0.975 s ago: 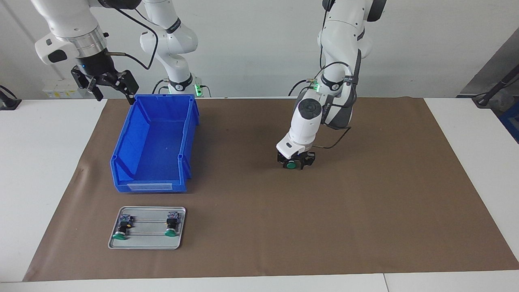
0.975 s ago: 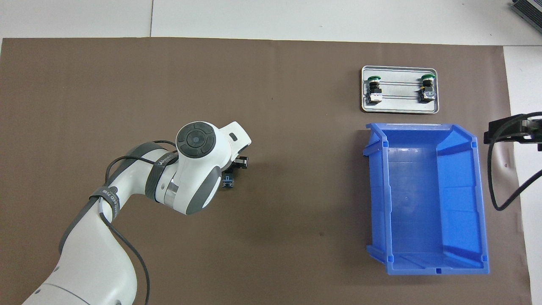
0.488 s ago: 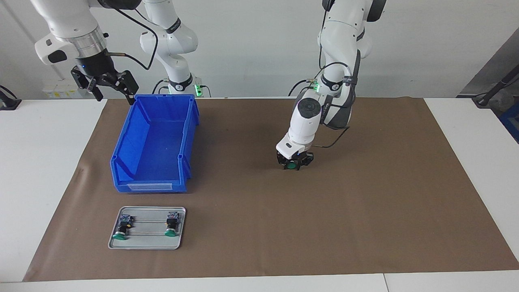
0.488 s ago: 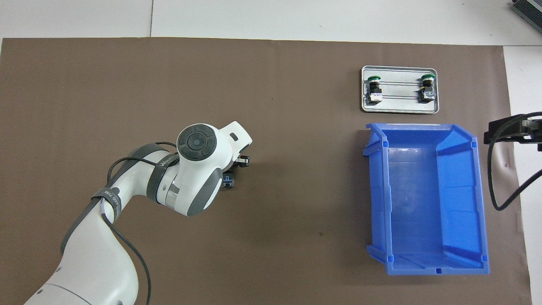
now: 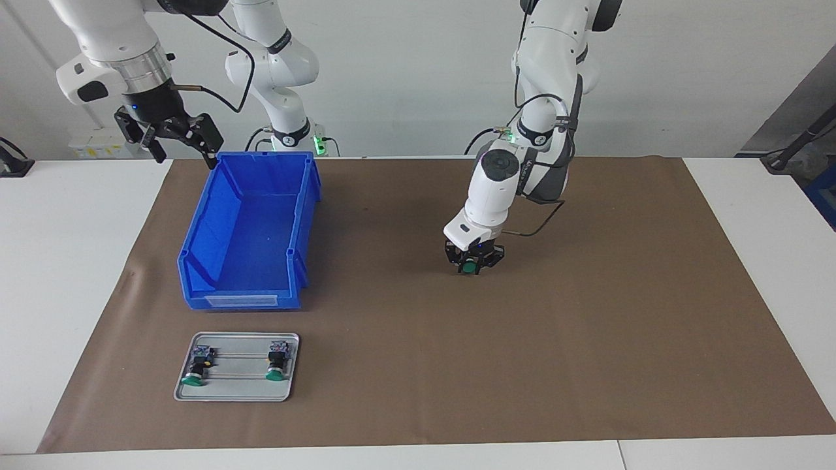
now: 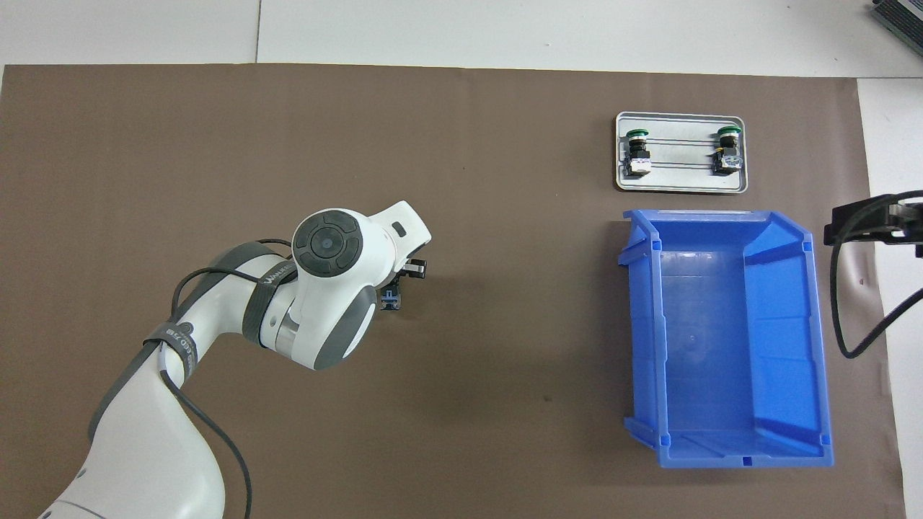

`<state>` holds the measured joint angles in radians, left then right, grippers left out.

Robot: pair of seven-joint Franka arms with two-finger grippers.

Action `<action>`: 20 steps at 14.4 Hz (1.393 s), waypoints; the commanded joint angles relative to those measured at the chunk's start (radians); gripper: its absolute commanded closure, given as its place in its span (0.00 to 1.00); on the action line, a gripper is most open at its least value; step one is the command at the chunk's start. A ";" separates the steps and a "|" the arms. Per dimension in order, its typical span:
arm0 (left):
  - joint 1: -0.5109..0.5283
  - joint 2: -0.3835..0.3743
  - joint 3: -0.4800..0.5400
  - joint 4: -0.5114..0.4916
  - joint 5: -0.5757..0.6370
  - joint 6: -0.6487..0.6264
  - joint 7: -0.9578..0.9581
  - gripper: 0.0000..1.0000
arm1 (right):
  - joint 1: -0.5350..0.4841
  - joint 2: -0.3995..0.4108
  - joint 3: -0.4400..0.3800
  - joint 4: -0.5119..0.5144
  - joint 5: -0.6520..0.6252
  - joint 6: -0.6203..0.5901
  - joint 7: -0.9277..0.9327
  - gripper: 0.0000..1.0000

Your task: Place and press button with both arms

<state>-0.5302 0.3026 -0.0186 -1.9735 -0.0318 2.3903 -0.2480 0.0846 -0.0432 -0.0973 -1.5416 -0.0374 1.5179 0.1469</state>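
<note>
The left gripper [image 5: 473, 264] is low over the middle of the brown mat [image 5: 588, 339], its fingers closed around the button [image 5: 468, 267], whose green cap shows between them in the facing view. From overhead, the grey-blue terminal end [image 6: 390, 298] pokes out beside the wrist, so the button seems to lie on its side in the grip rather than upright. Whether it rests on the surface or is just off it, I cannot tell.

The right gripper [image 5: 171, 136] waits with its fingers spread, holding nothing, up over the surface just beside the blue bin [image 5: 248, 287] at the corner nearest the robots. Well away from the left gripper, toward the right arm's end, sits a metal tray [image 5: 235, 388] carrying two more buttons [image 5: 194, 377] lying on their sides.

Risks, as I judge them:
- The cap is round and the body cylindrical; a grip taken near one end could let the button roll or pivot between the fingers as it is lifted
- If it comes down tilted at the placing spot, it may topple, and a press from the right gripper would then push it sideways instead of down
- The blue bin stands close beside the path from the left gripper to the tray, so a low carry that way could clip its wall
</note>
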 commanded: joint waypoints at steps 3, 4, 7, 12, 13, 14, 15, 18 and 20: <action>0.038 -0.031 0.009 0.019 0.010 -0.011 0.376 1.00 | -0.014 -0.009 0.002 -0.020 0.001 0.042 -0.035 0.00; 0.047 -0.033 0.009 0.019 0.009 -0.013 0.515 1.00 | -0.014 -0.009 0.002 -0.020 0.001 0.042 -0.035 0.00; 0.090 -0.046 0.009 0.018 0.009 -0.049 0.807 1.00 | -0.016 -0.009 0.002 -0.021 0.001 0.044 -0.036 0.00; 0.130 -0.066 0.011 0.019 0.009 -0.079 1.191 1.00 | -0.016 -0.010 0.002 -0.021 0.001 0.042 -0.036 0.00; 0.133 -0.066 0.011 0.024 0.009 -0.082 1.226 1.00 | -0.017 -0.010 0.002 -0.021 0.001 0.042 -0.036 0.00; 0.139 -0.066 0.012 0.031 0.009 -0.088 1.251 1.00 | -0.017 -0.010 0.002 -0.021 0.001 0.038 -0.036 0.00; 0.157 -0.066 0.012 0.035 0.009 -0.094 1.297 1.00 | -0.017 -0.010 0.002 -0.021 0.001 0.035 -0.036 0.00; 0.176 -0.066 0.014 0.038 0.012 -0.095 1.397 1.00 | -0.016 -0.010 0.002 -0.021 -0.001 0.031 -0.035 0.00; 0.200 -0.069 0.012 0.029 0.012 -0.086 1.556 1.00 | -0.016 -0.012 0.002 -0.021 -0.004 0.031 -0.036 0.00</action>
<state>-0.3569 0.2461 0.0003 -1.9443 -0.0296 2.3218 1.1855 0.0819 -0.0431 -0.0992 -1.5461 -0.0374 1.5398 0.1469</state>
